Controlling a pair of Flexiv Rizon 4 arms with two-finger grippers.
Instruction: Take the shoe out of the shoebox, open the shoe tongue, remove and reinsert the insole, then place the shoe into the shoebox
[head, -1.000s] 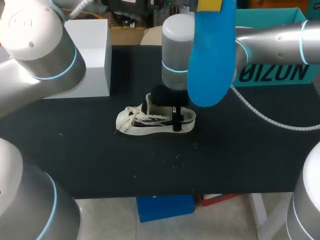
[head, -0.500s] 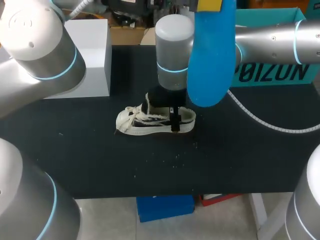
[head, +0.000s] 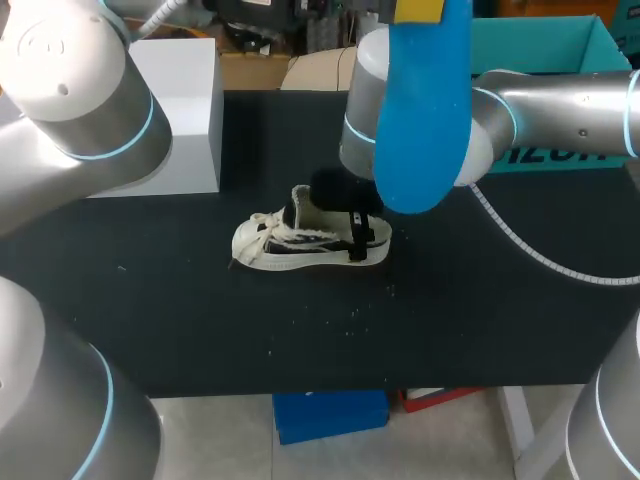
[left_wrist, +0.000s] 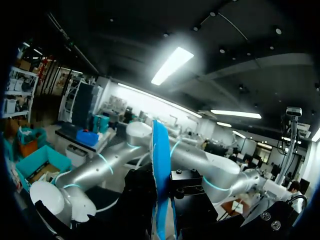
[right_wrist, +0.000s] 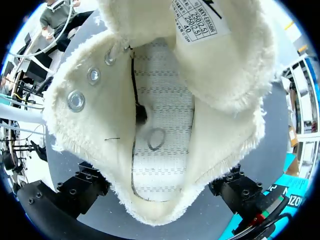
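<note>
Shoe (head: 300, 245) rests on its sole mid-table (head: 150, 320), toe leftward, tongue lifted; right gripper (head: 352, 228) sits at its heel, grip impossible to tell; left gripper (left_wrist: 161, 210) is clamped on both faces of 1 blue insole (head: 425, 120), held upright aloft; teal shoebox (head: 560, 40) stands far right.

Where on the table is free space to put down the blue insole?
Bare table lies along the near edge in front of the shoe, and at the left between shoe and white box. Crowded: over the shoe's heel, where the right gripper hangs.
</note>
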